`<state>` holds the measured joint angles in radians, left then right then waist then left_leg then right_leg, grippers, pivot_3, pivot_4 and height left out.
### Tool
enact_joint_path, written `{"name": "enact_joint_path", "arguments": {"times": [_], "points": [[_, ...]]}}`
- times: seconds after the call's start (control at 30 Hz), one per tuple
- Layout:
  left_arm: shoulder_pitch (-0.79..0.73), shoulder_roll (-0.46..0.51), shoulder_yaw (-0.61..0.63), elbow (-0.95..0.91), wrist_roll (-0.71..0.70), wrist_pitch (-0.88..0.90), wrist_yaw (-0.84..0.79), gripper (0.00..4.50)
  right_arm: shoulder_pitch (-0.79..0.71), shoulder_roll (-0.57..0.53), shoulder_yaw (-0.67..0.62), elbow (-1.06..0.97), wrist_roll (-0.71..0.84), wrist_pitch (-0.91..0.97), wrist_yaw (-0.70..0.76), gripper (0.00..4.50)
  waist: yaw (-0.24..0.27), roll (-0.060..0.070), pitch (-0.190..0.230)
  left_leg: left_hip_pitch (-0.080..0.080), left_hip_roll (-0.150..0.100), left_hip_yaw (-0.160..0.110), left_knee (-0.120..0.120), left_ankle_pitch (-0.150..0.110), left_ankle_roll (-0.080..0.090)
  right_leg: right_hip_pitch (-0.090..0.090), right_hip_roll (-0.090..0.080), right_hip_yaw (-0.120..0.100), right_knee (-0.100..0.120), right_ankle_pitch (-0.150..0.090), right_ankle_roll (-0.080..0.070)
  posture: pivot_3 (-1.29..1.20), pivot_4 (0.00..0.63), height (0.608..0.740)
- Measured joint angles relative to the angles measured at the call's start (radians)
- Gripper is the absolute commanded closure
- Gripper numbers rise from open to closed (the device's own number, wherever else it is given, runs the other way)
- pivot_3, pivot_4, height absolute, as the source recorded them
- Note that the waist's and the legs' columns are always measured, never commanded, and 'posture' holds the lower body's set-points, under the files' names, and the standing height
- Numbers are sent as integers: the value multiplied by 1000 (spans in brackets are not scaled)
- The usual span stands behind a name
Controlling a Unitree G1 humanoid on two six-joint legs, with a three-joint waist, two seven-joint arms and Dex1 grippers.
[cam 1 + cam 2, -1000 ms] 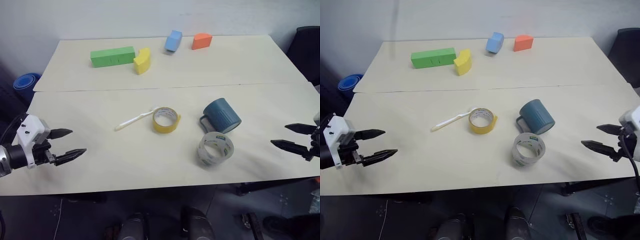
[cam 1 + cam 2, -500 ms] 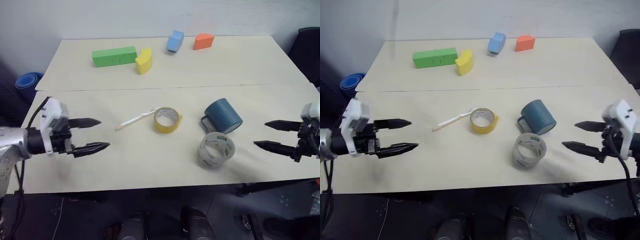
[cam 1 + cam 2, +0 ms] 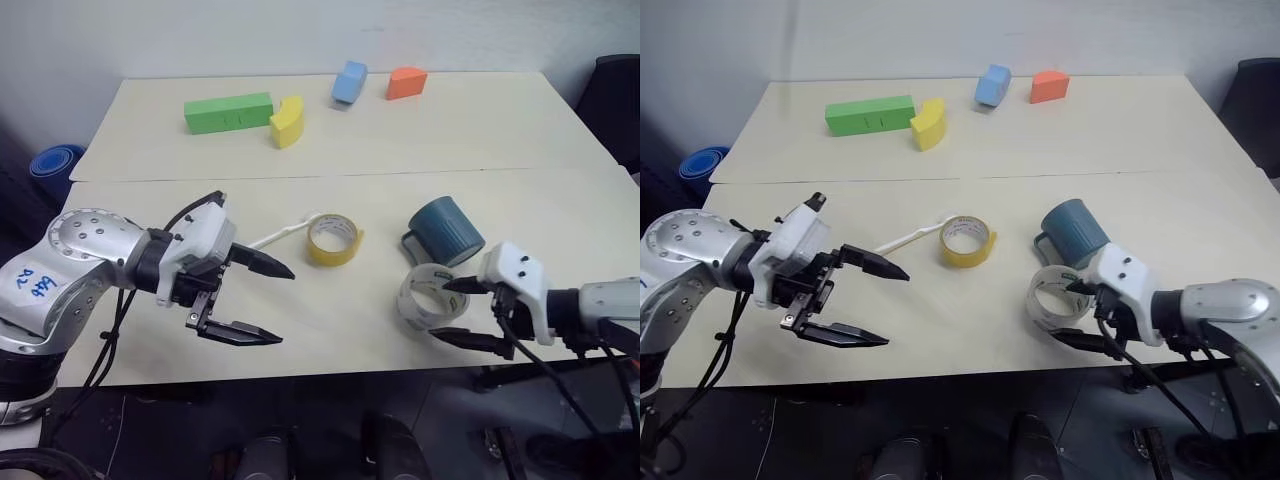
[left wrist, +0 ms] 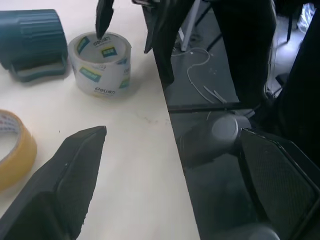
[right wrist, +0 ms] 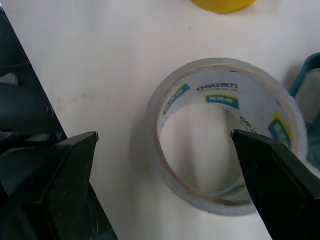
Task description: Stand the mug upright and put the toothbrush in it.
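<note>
clutter sits close around the task's things on the pale wooden desk (image 3: 330, 150). the dark teal-blue ribbed mug (image 3: 447, 231) lies on its side toward the desk's right half, nearer the front edge, handle toward the left. just in front of it, touching or nearly so, stands one clear tape roll with green and yellow labels (image 3: 432, 296), between the mug and the right gripper (image 3: 457, 312). that gripper's two black fingers are spread wide at the roll's front side, holding nothing. one yellow tape roll (image 3: 334, 239) lies left of the mug; the slim white plastic toothbrush (image 3: 272, 238) lies flat with one end against it. the left gripper (image 3: 262, 304) hangs over the front left part, jaws wide and empty.

along the back edge sit four foam blocks: one green bar (image 3: 228, 112), one yellow curved piece (image 3: 286, 121), one blue block (image 3: 348, 81), one orange wedge (image 3: 404, 82).

the left wrist view shows a cable (image 4: 199, 75) on the floor past the front edge.
</note>
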<state>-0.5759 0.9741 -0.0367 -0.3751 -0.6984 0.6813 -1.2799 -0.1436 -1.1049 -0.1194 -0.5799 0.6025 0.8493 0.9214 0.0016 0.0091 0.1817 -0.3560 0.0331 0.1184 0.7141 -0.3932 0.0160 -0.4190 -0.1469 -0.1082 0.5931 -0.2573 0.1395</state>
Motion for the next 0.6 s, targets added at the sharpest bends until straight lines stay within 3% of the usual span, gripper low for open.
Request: {"name": "enact_joint_path", "arguments": {"times": [0.1,0.2,0.53,0.6], "points": [[-11,-19,-5,13,16,-15,-3,0,-5,-1,66,5,-56,-44,11,97,-1,0,0,0,0,0,0,0,0,0,0,0,0,0,0,0,150,740],[-15,-29,-7,34,30,-23,-2,0,-20,-1,128,30,-116,-84,17,659,-1,0,0,0,0,0,0,0,0,0,0,0,0,0,0,0,150,740],[-16,-67,-9,34,42,-42,7,0,-32,0,176,70,-183,-138,58,3991,0,0,0,-1,0,-1,1,0,0,0,0,0,0,0,0,0,150,740],[-19,-73,-10,37,43,-44,6,0,-29,1,173,65,-183,-138,57,4241,0,-1,0,-1,0,-1,1,0,0,0,0,0,0,0,0,0,150,740]]}}
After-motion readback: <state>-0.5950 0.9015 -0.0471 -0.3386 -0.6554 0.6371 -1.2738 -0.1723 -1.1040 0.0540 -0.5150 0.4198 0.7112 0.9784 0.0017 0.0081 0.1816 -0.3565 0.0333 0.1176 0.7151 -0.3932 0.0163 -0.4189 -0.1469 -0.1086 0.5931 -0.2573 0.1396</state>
